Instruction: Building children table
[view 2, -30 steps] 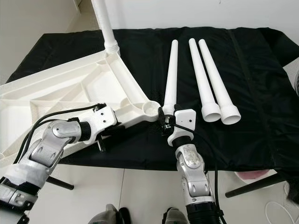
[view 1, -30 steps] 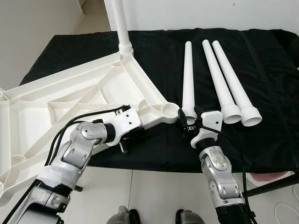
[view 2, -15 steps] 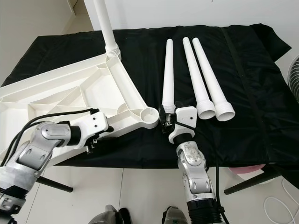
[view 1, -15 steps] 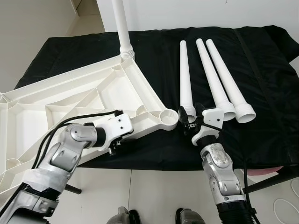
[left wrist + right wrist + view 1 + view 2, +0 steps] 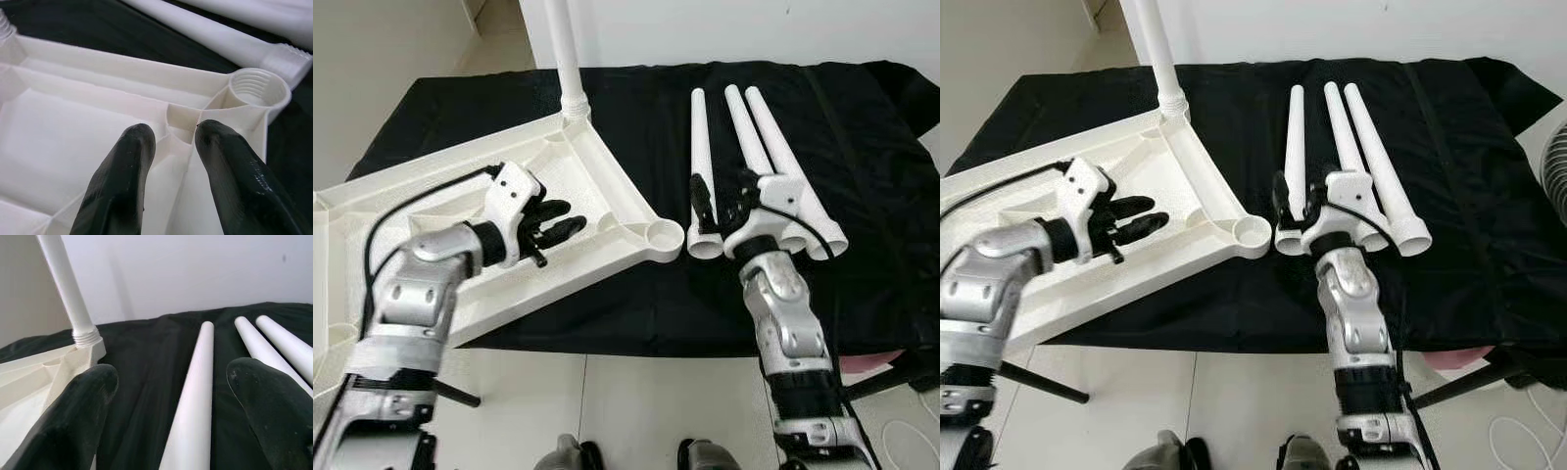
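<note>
I see the white tabletop (image 5: 440, 211) lying underside-up on the left part of the bench (image 5: 862, 127), which is draped in black cloth; its near left part overhangs the bench edge. One leg (image 5: 564, 49) stands upright, screwed in at the far corner of the tabletop. An empty threaded socket (image 5: 663, 235) sits at the tabletop's right corner.

Left end effector (image 5: 558, 221) — it hovers over the ribbed underside, fingers pointing right toward the empty socket. In the left wrist view the two black fingers (image 5: 122, 171) are spread a little, one on each side of a thin rib, gripping nothing that I can make out.

Right end effector (image 5: 1301, 201) — raised over the wide near end of the leftmost loose leg (image 5: 701, 147). Its fingers are spread wide, one on each side of that leg; I cannot tell whether they touch it.

Two more loose legs (image 5: 788, 166) lie just to the right, side by side, narrow ends pointing far, wide ends near. All three loose legs rest on the black cloth.
</note>
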Robot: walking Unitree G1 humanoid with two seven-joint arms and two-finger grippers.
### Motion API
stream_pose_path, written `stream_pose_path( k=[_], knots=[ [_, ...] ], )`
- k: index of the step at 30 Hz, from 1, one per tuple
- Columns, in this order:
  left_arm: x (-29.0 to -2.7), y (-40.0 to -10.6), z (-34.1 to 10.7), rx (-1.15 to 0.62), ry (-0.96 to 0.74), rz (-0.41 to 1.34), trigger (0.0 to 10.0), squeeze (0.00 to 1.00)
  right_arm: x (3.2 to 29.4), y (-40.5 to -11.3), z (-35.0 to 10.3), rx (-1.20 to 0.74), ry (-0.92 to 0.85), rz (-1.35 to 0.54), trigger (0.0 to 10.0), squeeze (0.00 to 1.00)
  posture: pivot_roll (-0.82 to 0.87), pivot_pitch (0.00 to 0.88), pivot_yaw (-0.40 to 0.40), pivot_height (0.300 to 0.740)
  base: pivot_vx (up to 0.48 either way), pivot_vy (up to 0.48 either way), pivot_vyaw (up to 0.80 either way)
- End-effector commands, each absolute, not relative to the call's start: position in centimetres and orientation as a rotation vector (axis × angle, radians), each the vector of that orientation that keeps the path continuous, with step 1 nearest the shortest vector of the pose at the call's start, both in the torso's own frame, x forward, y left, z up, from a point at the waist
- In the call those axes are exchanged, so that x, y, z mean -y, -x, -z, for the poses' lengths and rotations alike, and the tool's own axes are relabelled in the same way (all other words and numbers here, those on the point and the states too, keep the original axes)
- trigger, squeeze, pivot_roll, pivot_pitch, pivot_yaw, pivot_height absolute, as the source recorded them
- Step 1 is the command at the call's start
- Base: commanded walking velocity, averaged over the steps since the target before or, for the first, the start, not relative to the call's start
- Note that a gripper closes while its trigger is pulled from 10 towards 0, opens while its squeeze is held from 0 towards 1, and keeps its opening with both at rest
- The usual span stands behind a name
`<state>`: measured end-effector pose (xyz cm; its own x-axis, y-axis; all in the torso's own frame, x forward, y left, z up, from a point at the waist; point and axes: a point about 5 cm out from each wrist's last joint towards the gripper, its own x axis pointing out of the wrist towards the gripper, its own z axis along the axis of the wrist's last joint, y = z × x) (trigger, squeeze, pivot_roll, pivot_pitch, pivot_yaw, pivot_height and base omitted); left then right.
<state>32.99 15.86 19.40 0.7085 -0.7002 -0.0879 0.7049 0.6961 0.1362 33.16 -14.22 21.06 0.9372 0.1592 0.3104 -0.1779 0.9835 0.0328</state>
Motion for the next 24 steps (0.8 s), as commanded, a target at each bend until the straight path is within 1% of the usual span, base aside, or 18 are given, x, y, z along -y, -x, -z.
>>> stream_pose_path(
  k=[1, 2, 3, 7, 10, 11, 13, 15, 16, 18, 19, 21, 22, 23, 24],
  knots=[
    [-17.1, -33.7, -19.6, -0.021, -0.106, 0.622, 10.0, 0.00, 14.3, -33.8, -21.0, 0.257, -0.089, -0.138, 10.0, 1.00, -0.10, 0.091, 0.081, 0.740, 0.000, 0.000, 0.00],
    [-17.2, -33.8, -19.9, -0.011, -0.079, 0.605, 10.0, 0.00, 14.3, -34.2, -21.2, 0.237, -0.091, -0.122, 10.0, 0.91, -0.10, 0.086, 0.073, 0.740, 0.000, 0.000, 0.00],
    [-17.0, -33.9, -20.9, 0.029, -0.079, 0.612, 10.0, 0.00, 14.3, -35.1, -21.5, 0.174, -0.099, -0.099, 10.0, 0.00, -0.10, 0.086, 0.073, 0.740, 0.000, 0.000, 0.00],
    [-16.9, -33.9, -21.3, 0.049, -0.076, 0.615, 10.0, 0.00, 14.3, -35.5, -21.7, 0.148, -0.115, -0.090, 10.0, 0.00, -0.10, 0.078, 0.064, 0.740, 0.000, 0.000, 0.00],
    [-16.6, -34.1, -22.0, 0.068, -0.073, 0.613, 10.0, 0.00, 14.4, -36.3, -22.2, 0.124, -0.146, -0.045, 10.0, 0.00, -0.11, 0.075, 0.061, 0.740, 0.000, 0.000, 0.00],
    [-16.1, -34.2, -22.6, 0.090, -0.077, 0.617, 10.0, 0.00, 14.1, -37.2, -22.3, 0.039, -0.124, 0.005, 10.0, 0.00, -0.12, 0.069, 0.054, 0.740, 0.000, 0.000, 0.00],
    [-15.9, -34.3, -22.7, 0.097, -0.078, 0.619, 10.0, 0.00, 14.0, -37.4, -22.4, 0.014, -0.101, 0.018, 10.0, 0.00, -0.12, 0.069, 0.054, 0.740, 0.000, 0.000, 0.00],
    [-15.5, -34.5, -23.1, 0.099, -0.066, 0.623, 10.0, 0.00, 13.9, -37.9, -22.5, -0.026, -0.127, 0.053, 10.0, 0.00, -0.12, 0.065, 0.051, 0.740, 0.000, 0.000, 0.00],
    [-15.5, -34.5, -23.1, 0.099, -0.066, 0.623, 10.0, 0.00, 13.9, -37.9, -22.5, -0.026, -0.127, 0.053, 10.0, 0.00, -0.12, 0.065, 0.051, 0.740, 0.000, 0.000, 0.00],
    [-15.1, -34.6, -23.3, 0.105, -0.066, 0.631, 10.0, 0.00, 13.9, -38.5, -22.0, -0.121, -0.151, 0.064, 10.0, 0.00, -0.13, 0.060, 0.042, 0.740, 0.000, 0.000, 0.00],
    [-15.1, -34.6, -23.3, 0.105, -0.066, 0.631, 10.0, 0.00, 13.9, -38.5, -22.0, -0.121, -0.151, 0.064, 10.0, 0.00, -0.13, 0.060, 0.042, 0.740, 0.000, 0.000, 0.00],
    [-14.7, -34.7, -23.4, 0.107, -0.076, 0.639, 10.0, 0.00, 13.7, -38.9, -21.4, -0.214, -0.153, 0.062, 10.0, 0.00, -0.13, 0.061, 0.038, 0.740, 0.000, 0.000, 0.00],
    [-14.7, -34.7, -23.4, 0.107, -0.076, 0.639, 10.0, 0.00, 13.7, -38.9, -21.4, -0.214, -0.153, 0.062, 10.0, 0.00, -0.13, 0.061, 0.038, 0.740, 0.000, 0.000, 0.00],
    [-14.3, -34.7, -23.5, 0.111, -0.084, 0.644, 10.0, 0.00, 13.4, -39.0, -20.6, -0.301, -0.161, 0.056, 10.0, 0.00, -0.13, 0.062, 0.035, 0.740, 0.000, 0.000, 0.00],
    [-14.3, -34.7, -23.5, 0.111, -0.084, 0.644, 10.0, 0.00, 13.4, -39.0, -20.6, -0.301, -0.161, 0.056, 10.0, 0.00, -0.13, 0.062, 0.035, 0.740, 0.000, 0.000, 0.00]
  ],
)
